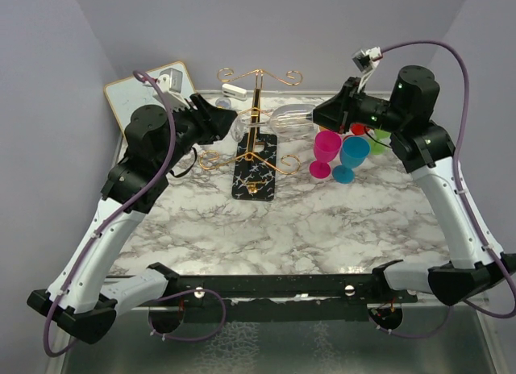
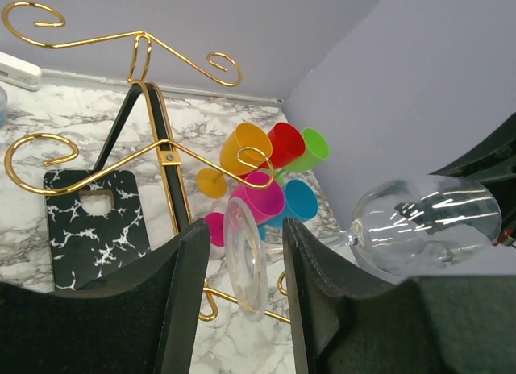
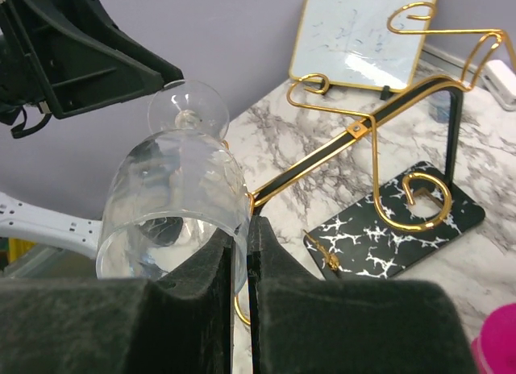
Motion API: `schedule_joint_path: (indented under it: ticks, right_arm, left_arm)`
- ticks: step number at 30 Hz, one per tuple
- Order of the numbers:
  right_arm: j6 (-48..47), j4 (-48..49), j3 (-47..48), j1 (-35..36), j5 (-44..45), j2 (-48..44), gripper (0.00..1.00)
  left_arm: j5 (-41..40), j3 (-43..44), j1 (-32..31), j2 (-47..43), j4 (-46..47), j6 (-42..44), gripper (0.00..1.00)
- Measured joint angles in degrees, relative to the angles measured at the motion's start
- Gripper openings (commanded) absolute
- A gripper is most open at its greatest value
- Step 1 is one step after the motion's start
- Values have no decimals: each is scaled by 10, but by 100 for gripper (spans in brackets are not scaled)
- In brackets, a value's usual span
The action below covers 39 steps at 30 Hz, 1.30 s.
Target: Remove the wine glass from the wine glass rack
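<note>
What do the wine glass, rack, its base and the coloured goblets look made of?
Wine glass: clear glass or clear plastic, see-through with sharp highlights. Rack: thin metal wire, shiny gold finish. Base: black with white veins, marble-look; real stone or print, unclear. Goblets: opaque, bright, even colour, likely plastic.

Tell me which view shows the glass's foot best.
Left wrist: the foot sits edge-on between the fingers of the open left gripper. Right wrist shows it face-on, behind the bowl. Top view barely shows it.
</note>
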Motion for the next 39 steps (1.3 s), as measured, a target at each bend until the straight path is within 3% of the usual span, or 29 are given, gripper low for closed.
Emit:
schedule_joint_path:
  ticks: [12,19,27,33,39]
  right_arm:
    - [-29,-108,51,0,208,-74,1]
    - [-64,-226,156,0,445,-59,1]
    - [-77,-315,205,-4,617,13,1]
    - [-86,-371,278,-68,651,89,1]
    - [-80,-391,309,-167,630,118,1]
  left_arm:
    - [-52,0,0,-23,8,38,47]
    - [-57,-7,0,-13,26,64,47]
    - [-80,-4,0,33,23,115,47]
    - [-120,-2,0,48,6,141,47]
    - [-186,-2,-21,47,-3,168,47]
